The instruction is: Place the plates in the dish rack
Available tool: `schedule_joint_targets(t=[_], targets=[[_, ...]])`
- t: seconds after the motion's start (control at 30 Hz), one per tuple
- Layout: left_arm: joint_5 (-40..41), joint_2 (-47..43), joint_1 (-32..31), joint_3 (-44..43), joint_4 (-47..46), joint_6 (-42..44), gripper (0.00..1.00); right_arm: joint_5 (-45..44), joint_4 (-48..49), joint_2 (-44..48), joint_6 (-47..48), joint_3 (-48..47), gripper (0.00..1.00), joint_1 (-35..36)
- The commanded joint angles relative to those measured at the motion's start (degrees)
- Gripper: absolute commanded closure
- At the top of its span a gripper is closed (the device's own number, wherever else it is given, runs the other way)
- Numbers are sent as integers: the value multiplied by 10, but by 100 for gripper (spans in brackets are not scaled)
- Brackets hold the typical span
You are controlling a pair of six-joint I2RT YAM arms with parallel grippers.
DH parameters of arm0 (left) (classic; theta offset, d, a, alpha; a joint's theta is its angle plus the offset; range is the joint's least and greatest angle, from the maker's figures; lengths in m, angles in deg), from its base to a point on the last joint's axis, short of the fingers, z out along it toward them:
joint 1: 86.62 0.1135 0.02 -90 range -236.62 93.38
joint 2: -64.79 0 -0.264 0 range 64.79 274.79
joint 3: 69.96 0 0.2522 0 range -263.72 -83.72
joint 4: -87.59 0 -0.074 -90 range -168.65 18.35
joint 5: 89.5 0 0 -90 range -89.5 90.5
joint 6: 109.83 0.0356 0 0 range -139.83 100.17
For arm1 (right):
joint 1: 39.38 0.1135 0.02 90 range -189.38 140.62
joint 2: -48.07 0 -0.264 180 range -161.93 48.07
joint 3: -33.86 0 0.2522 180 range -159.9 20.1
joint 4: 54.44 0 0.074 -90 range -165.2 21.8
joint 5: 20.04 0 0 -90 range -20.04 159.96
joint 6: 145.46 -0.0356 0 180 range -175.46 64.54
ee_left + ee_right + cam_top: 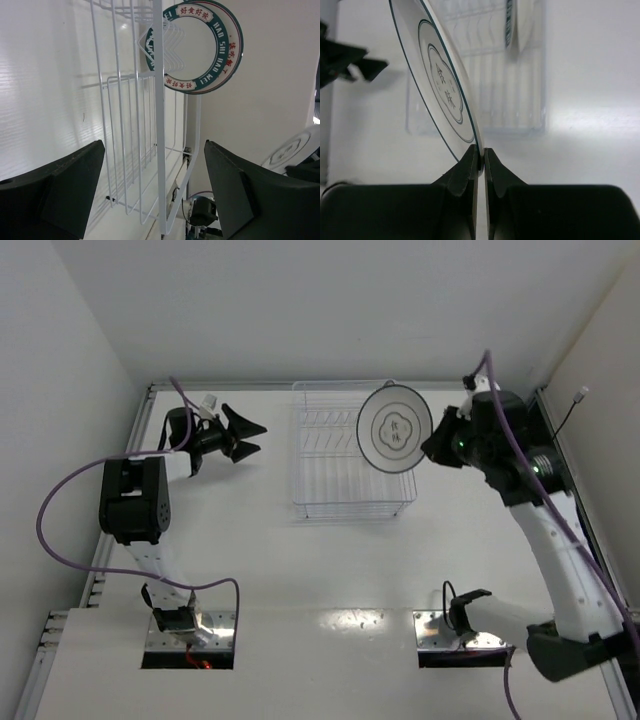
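Observation:
The white wire dish rack (330, 490) stands at the back middle of the table. My right gripper (432, 445) is shut on the rim of the white plate with a thin dark ring and small centre motif (395, 428) and holds it tilted above the rack's right side. In the right wrist view the fingers (470, 170) pinch its edge (440, 85) over the rack (530, 115). A plate with a dark blue-patterned rim (220, 50) stands upright in the rack (160, 125). My left gripper (250, 437) is open and empty, left of the rack. The orange sunburst plate is out of view.
White walls close in the table at the back and both sides. The left arm's purple cable (60, 510) loops along the left edge. Two metal mounting plates (190, 635) sit at the near edge. The right arm (560, 540) runs along the right side.

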Motion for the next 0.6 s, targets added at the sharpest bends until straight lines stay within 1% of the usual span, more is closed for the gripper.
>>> schedule_joint_targets(t=[0.0, 0.03, 0.07, 0.1, 0.17, 0.2, 0.23, 0.3, 0.33, 0.37, 0.4, 0.43, 0.47, 0.57], targets=[[22, -58, 7, -2, 28, 37, 21, -188, 86, -112, 9, -55, 100, 36], [43, -66, 7, -7, 51, 55, 21, -214, 99, -141, 14, -88, 100, 45], [60, -76, 7, -21, 107, 97, 21, -256, 106, -195, 25, -105, 100, 58], [102, -99, 7, -28, 137, 120, 21, -277, 106, -222, 25, -141, 100, 65], [161, -128, 7, -41, 192, 162, 21, -323, 112, -273, 30, -179, 100, 77], [193, -144, 7, -47, 234, 192, 21, -338, 112, -321, 30, -218, 100, 83], [260, -178, 7, -47, 246, 203, 21, -359, 112, -343, 30, -238, 100, 83], [320, -213, 7, -40, 265, 219, 21, -387, 107, -384, 30, -294, 100, 100], [371, -230, 7, -40, 270, 226, 21, -410, 102, -423, 30, -312, 100, 105], [393, -260, 7, -30, 270, 226, 21, -423, 94, -443, 30, -328, 100, 106], [409, -273, 7, -25, 270, 231, 21, -435, 84, -463, 30, -370, 100, 114], [437, -283, 7, -18, 270, 231, 21, -453, 73, -485, 25, -393, 100, 120], [449, -291, 7, -18, 276, 237, 21, -465, 58, -521, 25, -428, 100, 120], [474, -303, 7, -18, 282, 237, 21, -498, 58, -558, 33, -463, 100, 135]])
